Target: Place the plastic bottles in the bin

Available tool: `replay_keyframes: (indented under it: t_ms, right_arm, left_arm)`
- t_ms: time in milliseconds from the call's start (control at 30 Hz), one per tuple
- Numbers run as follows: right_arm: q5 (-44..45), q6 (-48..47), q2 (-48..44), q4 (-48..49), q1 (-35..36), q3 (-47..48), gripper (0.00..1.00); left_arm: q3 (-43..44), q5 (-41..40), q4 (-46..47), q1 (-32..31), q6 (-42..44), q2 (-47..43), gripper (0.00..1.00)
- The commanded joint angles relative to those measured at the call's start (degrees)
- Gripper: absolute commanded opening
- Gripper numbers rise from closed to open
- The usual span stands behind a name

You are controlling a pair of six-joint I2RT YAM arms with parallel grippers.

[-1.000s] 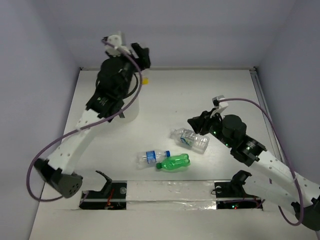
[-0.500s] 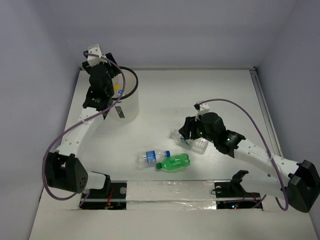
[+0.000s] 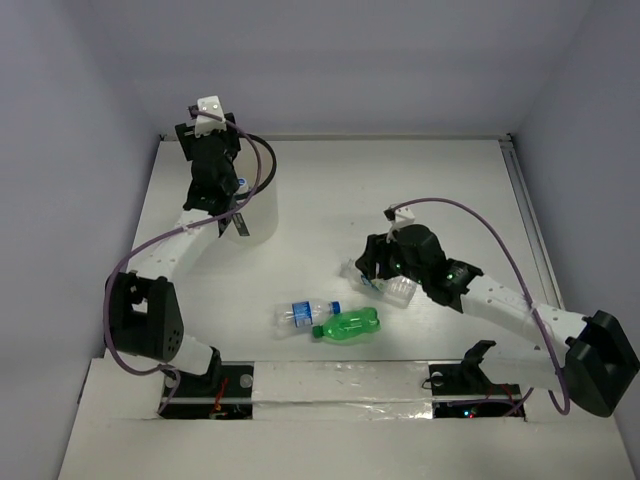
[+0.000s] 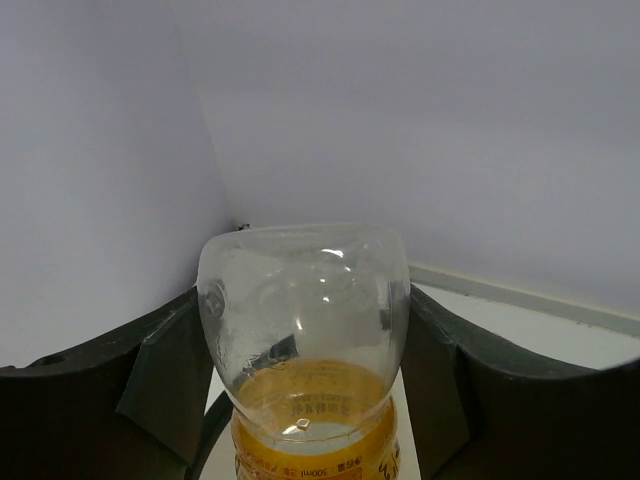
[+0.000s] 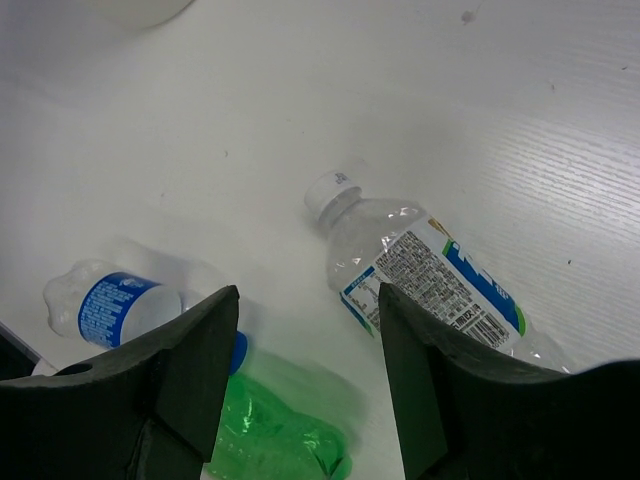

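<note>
Nearest to my bases, the green bottle (image 3: 346, 325) lies on its side on the white surface (image 3: 400, 190), near the middle. Just to its left and a little farther off lies a small blue-labelled bottle (image 3: 305, 313), also on its side. Its blue cap end is close against the green one, but I cannot tell whether they touch.

Farther back and to the right, my right pincer (image 5: 305, 390) hangs over a clear bottle (image 5: 430, 280) with a white cap and a blue and green label. This bottle lies flat on the surface. The pincer's fingers (image 5: 190, 370) are spread wide and hold nothing. In the right wrist view the bottle lies just beyond the gap, partly behind the right-hand finger.

At the far left stands the bin (image 3: 258, 218), white-walled with a small black label, largely hidden by my left arm. My left pincer (image 4: 305, 360) is up above it, clamped on an orange-labelled bottle (image 4: 300, 290). A finger presses on each side of the clear body, and the bottle's base points towards the wrist camera.
</note>
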Motion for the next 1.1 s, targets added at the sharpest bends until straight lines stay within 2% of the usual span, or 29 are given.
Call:
replay_keyframes:
  t_ms: [0, 33, 67, 133, 200, 333, 467, 600, 700, 800, 833, 933, 1067]
  right_arm:
    - [1.00, -0.67, 0.64, 2.87, 0.06, 1.09, 0.64]
    - [1.17, -0.76, 0.73, 2.87, 0.06, 1.09, 0.64]
    - [1.26, -0.76, 0.90, 2.69, 0.06, 1.18, 0.65]
    - [1.09, -0.84, 1.08, 2.52, 0.06, 1.71, 0.67]
    - [1.09, -1.02, 1.34, 2.17, 0.06, 1.88, 0.69]
    - [1.26, -1.19, 0.64, 1.64, 0.06, 2.15, 0.71]
    - [2.14, -1.28, -0.41, 0.15, 0.06, 2.50, 0.70]
    - [2.14, -2.60, -0.86, -4.84, 0.06, 4.08, 0.61]
    - [3.28, -5.23, 1.77, -11.71, 0.06, 7.33, 0.60]
    - [5.48, -5.24, 3.89, -14.70, 0.06, 9.35, 0.65]
    - [5.66, -5.06, 4.33, -15.41, 0.06, 9.97, 0.71]
    - [6.63, -4.45, 5.82, -18.57, 0.06, 12.51, 0.80]
    - [7.86, -3.92, 9.33, -23.92, 0.06, 16.38, 0.85]
  left_arm:
    - [-1.69, -0.96, 7.14, 0.38, 2.43, -0.29, 0.59]
    - [-2.13, -0.96, 7.05, 0.38, 2.51, -0.20, 0.62]
    - [-2.22, -0.88, 6.79, 0.38, 2.34, -0.20, 0.71]
    - [-2.49, -0.61, 6.18, 0.38, 1.73, -0.55, 0.82]
    - [-2.31, -0.26, 4.95, 0.38, 1.11, -1.08, 0.89]
    - [-1.18, 0.44, 2.66, 0.38, -0.56, -3.27, 0.98]
    - [0.93, 4.73, -2.77, 0.38, -6.86, -7.40, 0.98]
    - [2.70, 13.17, -9.19, 0.38, -15.82, -14.85, 0.92]
    - [2.00, 20.46, -14.38, -0.41, -22.59, -20.57, 0.86]
    - [1.03, 25.74, -21.67, -2.95, -26.65, -26.80, 0.82]
    - [0.24, 27.06, -23.08, -4.00, -28.75, -28.57, 0.81]
    - [-3.27, 33.74, -29.06, -5.50, -30.79, -34.73, 0.77]
    - [-10.90, 42.78, -34.87, -9.36, -33.77, -40.89, 0.77]
